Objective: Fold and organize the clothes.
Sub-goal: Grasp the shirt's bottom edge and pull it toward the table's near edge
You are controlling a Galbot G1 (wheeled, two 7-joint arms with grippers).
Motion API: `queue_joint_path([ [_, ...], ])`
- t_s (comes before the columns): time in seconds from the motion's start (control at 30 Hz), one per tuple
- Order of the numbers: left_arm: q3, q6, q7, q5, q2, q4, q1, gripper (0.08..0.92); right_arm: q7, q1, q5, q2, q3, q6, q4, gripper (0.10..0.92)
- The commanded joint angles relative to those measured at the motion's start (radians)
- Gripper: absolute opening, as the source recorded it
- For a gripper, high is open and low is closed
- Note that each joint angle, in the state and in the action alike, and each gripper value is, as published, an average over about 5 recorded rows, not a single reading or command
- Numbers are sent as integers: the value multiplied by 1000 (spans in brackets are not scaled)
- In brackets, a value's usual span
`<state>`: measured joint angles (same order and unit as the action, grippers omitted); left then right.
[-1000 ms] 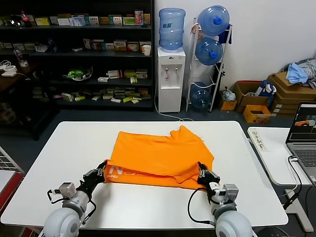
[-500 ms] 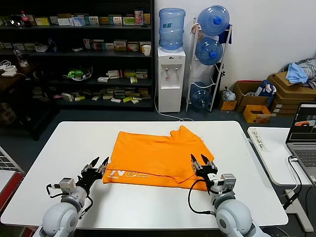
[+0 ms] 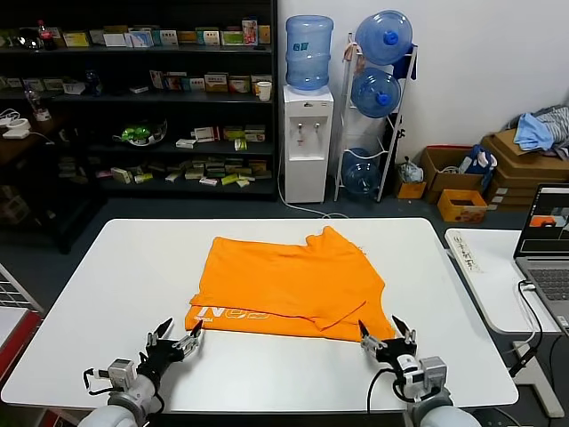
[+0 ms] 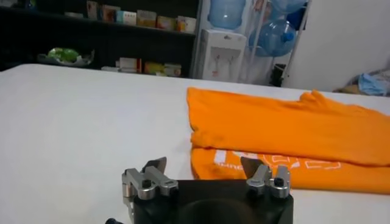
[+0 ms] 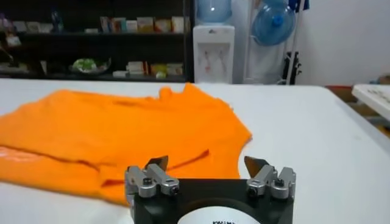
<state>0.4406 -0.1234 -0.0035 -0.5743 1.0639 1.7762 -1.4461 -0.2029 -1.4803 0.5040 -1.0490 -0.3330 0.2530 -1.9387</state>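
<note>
Orange T-shirt (image 3: pixel 289 285) folded on white table (image 3: pixel 107 302).

Both arms end in rounded grey-white shells, each trailing a looped black cable. The left tool (image 3: pixel 174 337) and right tool (image 3: pixel 386 331) carry dark pointed fingers on silver, screw-fastened knuckles above a black base.

The T-shirt (image 3: pixel 289 286) lies on the table (image 3: pixel 107 294), behind both hands.
</note>
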Motion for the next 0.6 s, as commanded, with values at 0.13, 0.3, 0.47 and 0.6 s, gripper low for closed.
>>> queue_joint_path([
  [0.13,9,30,31,15,10,-46,3,823,25,-51,35,-5,-32,37,5,823],
  [0.3,6,29,31,-7,7,-30,7,823,21,-43,55,-4,-32,40,1,823],
  [0.47,-7,21,24,-13,4,-26,18,823,18,-38,65,-6,-29,45,-2,801],
  [0.6,-15,0,17,-12,0,-33,26,794,7,-24,84,-10,-23,61,6,705],
])
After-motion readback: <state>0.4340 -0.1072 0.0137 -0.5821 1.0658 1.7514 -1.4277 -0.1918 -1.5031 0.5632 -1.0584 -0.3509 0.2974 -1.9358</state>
